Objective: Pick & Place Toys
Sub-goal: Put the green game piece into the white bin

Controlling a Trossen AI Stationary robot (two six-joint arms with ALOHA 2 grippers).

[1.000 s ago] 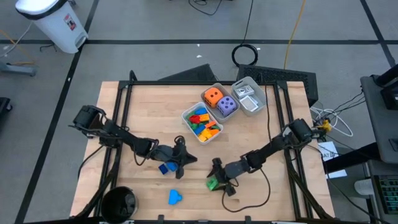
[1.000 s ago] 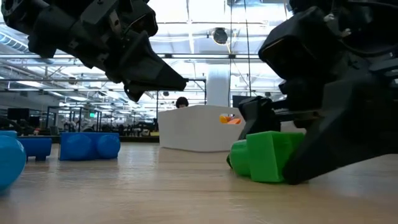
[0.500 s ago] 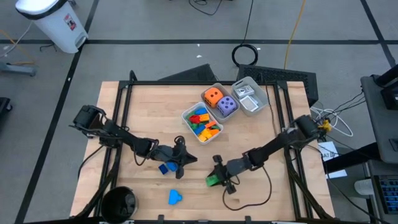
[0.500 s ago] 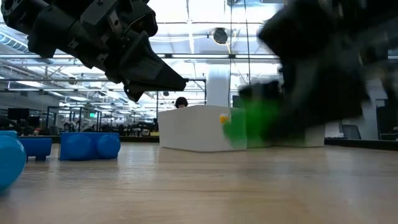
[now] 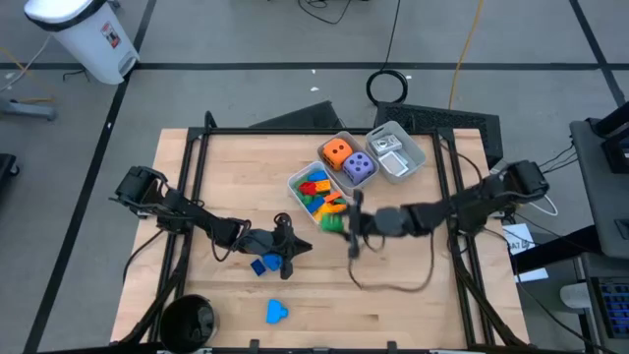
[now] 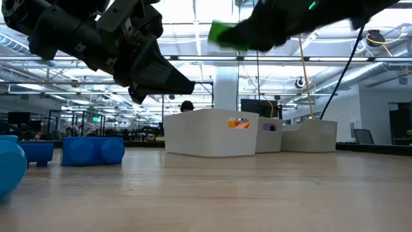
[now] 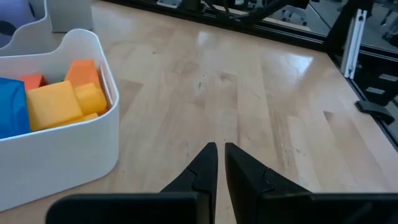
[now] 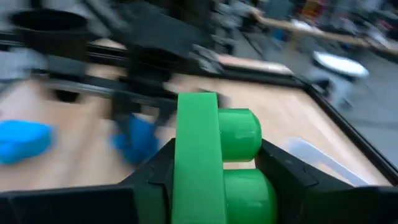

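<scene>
Green brick (image 8: pixel 211 155) pinched in right gripper (image 5: pixel 346 222), airborne beside the brick tray (image 5: pixel 295 184). Three blue bricks (image 5: pixel 263 265) remain on the table; left gripper (image 5: pixel 291 248) pressed together, empty.

White bin (image 5: pixel 84 34) at upper left; black cable coil (image 5: pixel 389 87) on floor, top centre; wooden counter (image 5: pixel 236 177) mid-frame.
</scene>
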